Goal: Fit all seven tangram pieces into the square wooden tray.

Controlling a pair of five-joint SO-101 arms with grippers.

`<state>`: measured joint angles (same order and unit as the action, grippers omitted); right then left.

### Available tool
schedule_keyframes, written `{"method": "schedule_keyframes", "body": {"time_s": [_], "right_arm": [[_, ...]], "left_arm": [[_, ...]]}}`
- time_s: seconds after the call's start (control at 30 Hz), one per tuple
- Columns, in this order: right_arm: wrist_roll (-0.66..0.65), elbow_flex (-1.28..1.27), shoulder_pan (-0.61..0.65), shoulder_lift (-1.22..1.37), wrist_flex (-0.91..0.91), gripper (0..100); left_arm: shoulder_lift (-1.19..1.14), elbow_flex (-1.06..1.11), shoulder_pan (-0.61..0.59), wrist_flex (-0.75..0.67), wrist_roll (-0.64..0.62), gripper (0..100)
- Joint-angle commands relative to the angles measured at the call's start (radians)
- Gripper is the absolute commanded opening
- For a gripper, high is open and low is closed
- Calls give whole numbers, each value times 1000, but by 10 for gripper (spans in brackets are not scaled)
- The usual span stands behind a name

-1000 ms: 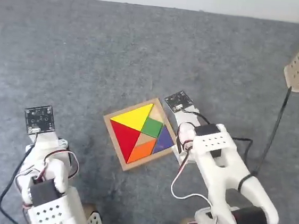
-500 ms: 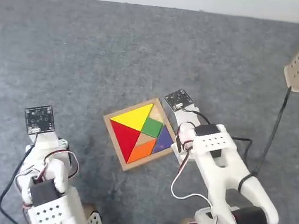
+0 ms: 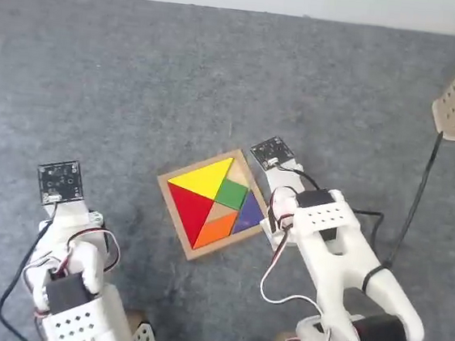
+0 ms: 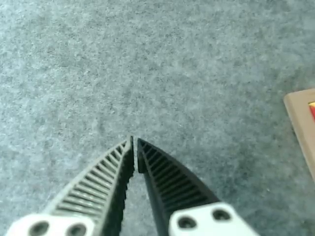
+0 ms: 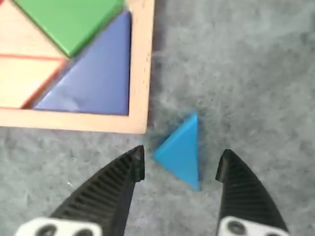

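Nothing has moved since the earlier frames: the left tool [image 4: 135, 140] stays clenched over grey carpet [image 4: 147, 59], the right tool [image 5: 182, 153] released astride one blue triangle [image 5: 184, 147] just outside the one tray [image 5: 140, 64]. Five pieces [image 3: 202, 182] seem seated inside, though the pale gaps blur together.

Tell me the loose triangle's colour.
The triangle is light blue; the right wrist view shows it best.

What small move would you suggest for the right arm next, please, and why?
Probably close the right gripper on the blue triangle. It lies flat on the grey carpet just outside the tray, squarely between the open jaws, and isn't gripped yet.
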<state>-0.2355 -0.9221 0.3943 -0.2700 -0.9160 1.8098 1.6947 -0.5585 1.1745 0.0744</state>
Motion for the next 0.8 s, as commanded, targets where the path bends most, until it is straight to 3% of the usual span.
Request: {"method": "schedule_keyframes", "body": {"time_s": [0.0,0.77], "right_arm": [[9,15,10,54,15,245],[43,43,-1,105,53,187]], "left_arm": [[8,-8,3,6,-14,13],[8,-8,3,6,-14,13]]}}
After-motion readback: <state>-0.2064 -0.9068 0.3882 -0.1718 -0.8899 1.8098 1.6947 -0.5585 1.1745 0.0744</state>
